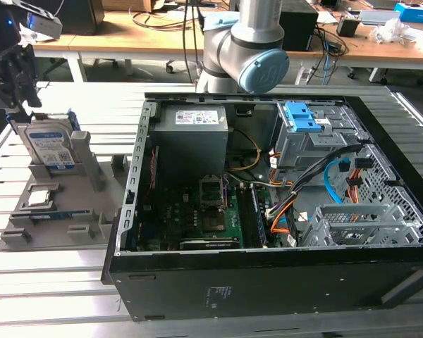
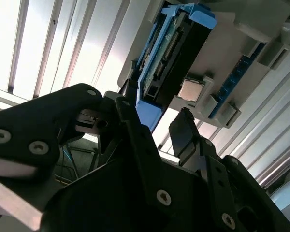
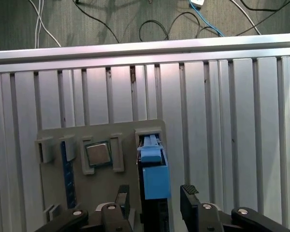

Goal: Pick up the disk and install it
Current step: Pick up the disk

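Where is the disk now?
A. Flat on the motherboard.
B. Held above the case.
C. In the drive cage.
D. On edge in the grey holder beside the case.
D: the disk stands on edge in the grey holder, outside the computer case, the open tool straddling it.

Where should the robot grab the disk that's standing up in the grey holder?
By its top part, coming straight down from above. The disk stands on its edge in a slot of the grey holder, so its upper part stands free. It is thin and flat, so one finger goes on each flat side, as the open gripper is lined up.
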`<state>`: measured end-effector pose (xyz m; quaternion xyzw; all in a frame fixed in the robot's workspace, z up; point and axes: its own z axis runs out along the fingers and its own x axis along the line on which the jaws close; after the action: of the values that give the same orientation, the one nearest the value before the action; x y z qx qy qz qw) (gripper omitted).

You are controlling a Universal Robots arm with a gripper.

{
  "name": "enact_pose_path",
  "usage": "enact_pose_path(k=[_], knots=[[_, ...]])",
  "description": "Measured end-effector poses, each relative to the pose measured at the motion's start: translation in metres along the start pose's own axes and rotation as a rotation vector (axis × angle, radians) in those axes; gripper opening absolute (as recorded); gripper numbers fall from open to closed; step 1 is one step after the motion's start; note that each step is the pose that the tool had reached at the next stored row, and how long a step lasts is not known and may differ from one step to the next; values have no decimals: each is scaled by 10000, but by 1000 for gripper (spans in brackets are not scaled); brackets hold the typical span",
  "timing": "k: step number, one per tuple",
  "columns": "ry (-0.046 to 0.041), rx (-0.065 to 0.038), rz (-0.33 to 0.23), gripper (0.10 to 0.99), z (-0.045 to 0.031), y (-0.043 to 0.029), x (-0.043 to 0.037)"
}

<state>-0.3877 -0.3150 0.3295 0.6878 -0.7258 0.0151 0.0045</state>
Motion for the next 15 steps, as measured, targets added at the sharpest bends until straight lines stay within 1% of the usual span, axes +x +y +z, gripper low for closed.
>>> enact_pose_path(k=[3,6,10,13,15], knots=[[2,-1,-1,541,58,0,1],[2,-1,-1,541,168,2,0],[2,0,-2,541,253,3,-2],[3,-2,-2,541,344,5,-5],[2,0,-3,541,384,5,-6]])
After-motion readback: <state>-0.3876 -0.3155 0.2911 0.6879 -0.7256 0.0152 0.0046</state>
